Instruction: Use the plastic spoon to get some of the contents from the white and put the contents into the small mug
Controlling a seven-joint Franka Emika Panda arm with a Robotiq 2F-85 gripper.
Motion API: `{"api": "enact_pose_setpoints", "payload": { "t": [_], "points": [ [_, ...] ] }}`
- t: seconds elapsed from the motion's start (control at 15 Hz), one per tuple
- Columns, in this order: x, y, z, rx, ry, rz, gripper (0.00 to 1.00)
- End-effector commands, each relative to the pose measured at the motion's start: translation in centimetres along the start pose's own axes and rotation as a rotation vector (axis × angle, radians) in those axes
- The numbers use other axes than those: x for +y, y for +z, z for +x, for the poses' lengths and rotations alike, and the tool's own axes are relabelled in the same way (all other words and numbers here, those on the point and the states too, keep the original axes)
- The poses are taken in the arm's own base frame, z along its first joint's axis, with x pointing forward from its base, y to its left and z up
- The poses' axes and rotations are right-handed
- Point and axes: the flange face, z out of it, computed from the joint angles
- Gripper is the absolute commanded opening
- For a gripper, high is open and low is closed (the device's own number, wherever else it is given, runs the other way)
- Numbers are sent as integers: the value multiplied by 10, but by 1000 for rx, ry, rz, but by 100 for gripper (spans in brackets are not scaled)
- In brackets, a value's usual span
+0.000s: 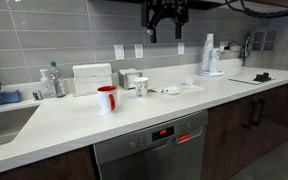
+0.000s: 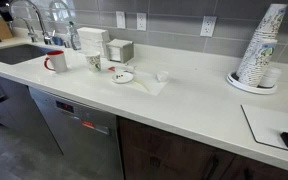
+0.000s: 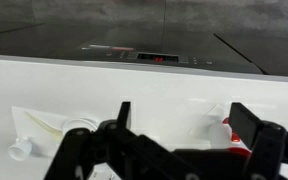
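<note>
My gripper [image 1: 165, 36] hangs high above the counter near the tiled wall, open and empty; it also shows in the wrist view [image 3: 184, 118]. Below it stand the small whitish mug [image 1: 141, 87] [image 2: 94, 63] and a small white dish [image 1: 171, 91] [image 2: 122, 76]. In the wrist view the mug [image 3: 217, 122] is partly hidden by a finger and the dish [image 3: 79, 128] lies to the left. A white plastic spoon [image 2: 162, 75] [image 3: 22, 150] seems to lie on a white napkin [image 2: 147, 84] beside the dish.
A glossy white mug with a red handle [image 1: 107, 98] [image 2: 56, 61] stands beside the small mug. White boxes [image 1: 92, 78] sit against the wall. A stack of paper cups [image 1: 209, 55] [image 2: 259, 45] stands farther along. A sink [image 1: 4, 120] is at the counter's end, a dishwasher [image 1: 149, 150] below.
</note>
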Motion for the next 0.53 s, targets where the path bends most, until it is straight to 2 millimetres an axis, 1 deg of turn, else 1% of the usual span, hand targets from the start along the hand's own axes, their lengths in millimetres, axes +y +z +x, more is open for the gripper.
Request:
{"api": "enact_pose_setpoints", "payload": {
  "t": [0.0, 0.47],
  "points": [
    [0, 0, 0, -1, 0, 0, 100],
    [0, 0, 0, -1, 0, 0, 100]
  ]
}}
